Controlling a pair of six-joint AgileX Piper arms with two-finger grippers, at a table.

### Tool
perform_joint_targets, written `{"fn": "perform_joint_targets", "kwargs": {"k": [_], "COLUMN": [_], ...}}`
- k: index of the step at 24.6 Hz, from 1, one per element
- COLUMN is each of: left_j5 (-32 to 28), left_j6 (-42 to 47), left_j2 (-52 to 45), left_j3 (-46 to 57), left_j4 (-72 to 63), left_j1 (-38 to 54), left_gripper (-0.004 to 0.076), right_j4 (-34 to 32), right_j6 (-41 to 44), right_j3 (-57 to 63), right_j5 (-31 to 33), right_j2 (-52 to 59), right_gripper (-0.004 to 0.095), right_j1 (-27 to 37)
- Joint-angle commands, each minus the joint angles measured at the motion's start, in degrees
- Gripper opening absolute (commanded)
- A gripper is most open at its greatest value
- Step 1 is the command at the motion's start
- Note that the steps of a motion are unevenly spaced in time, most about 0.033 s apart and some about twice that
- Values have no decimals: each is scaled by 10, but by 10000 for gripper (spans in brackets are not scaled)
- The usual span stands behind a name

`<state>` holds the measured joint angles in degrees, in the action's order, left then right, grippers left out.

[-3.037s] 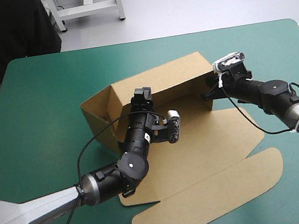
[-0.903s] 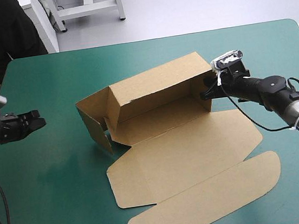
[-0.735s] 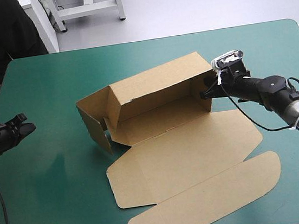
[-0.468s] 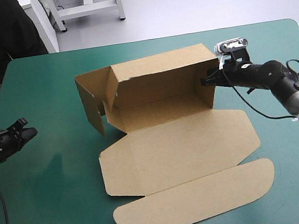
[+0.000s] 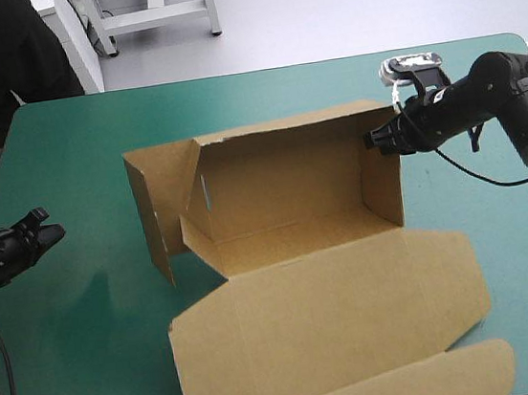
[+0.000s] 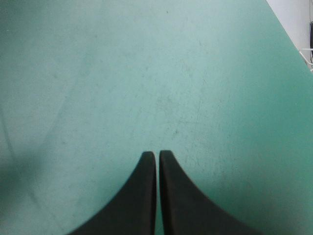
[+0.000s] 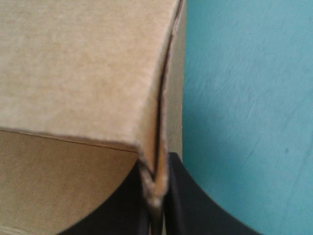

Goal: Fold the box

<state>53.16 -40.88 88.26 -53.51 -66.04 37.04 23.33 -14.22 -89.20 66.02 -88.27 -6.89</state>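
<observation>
Half done: the box (image 5: 294, 203) is held tilted mid-table, its back raised, back and end walls up, front and lid flat. My right gripper (image 7: 157, 169) pinches its right wall; my left gripper (image 6: 157, 156), pressed together, hovers at the table (image 5: 92, 132)'s left edge.

The box (image 5: 282, 186) was matt, fibrous brown cardboard; the counter (image 5: 74, 144) wore a smooth, dull teal-green cover; the left end effector (image 6: 157, 155) was smooth black.
</observation>
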Motion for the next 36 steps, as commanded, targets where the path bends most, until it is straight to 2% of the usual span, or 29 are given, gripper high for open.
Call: {"fn": "perform_joint_targets", "kwargs": {"k": [1, 9, 17, 22, 26, 30, 32, 36], "left_j5": [9, 15, 24, 28, 32, 30, 30, 30], "left_j6": [-3, -3, -3, -3, -3, -3, -3, -3], "left_j2": [-21, -21, -21, -21, -21, -21, -21, -21], "left_j3": [-12, -12, -12, -12, -12, -12, -12, -12], "left_j4": [-37, -49, -49, -47, -47, -47, -47, -47], "left_j1": [2, 2, 2, 2, 1, 1, 1, 1], "left_gripper": [2, 3, 2, -5, -10, -10, -10, -10], "right_j4": [8, 1, 2, 11, 11, 11, 11, 15], "right_j6": [22, 43, 63, 63, 43, 15, 6, -17], "right_j3": [-9, 34, 28, 26, 26, 26, 26, 26], "right_j5": [58, 55, 30, -16, -97, -121, -120, -117], "right_j2": [23, 18, -40, -84, -101, -106, -108, -108], "right_gripper": [-6, -6, -4, -4, -5, -1, 25, 195], "right_j1": [3, 3, -10, -10, -10, -10, -10, -10]}}
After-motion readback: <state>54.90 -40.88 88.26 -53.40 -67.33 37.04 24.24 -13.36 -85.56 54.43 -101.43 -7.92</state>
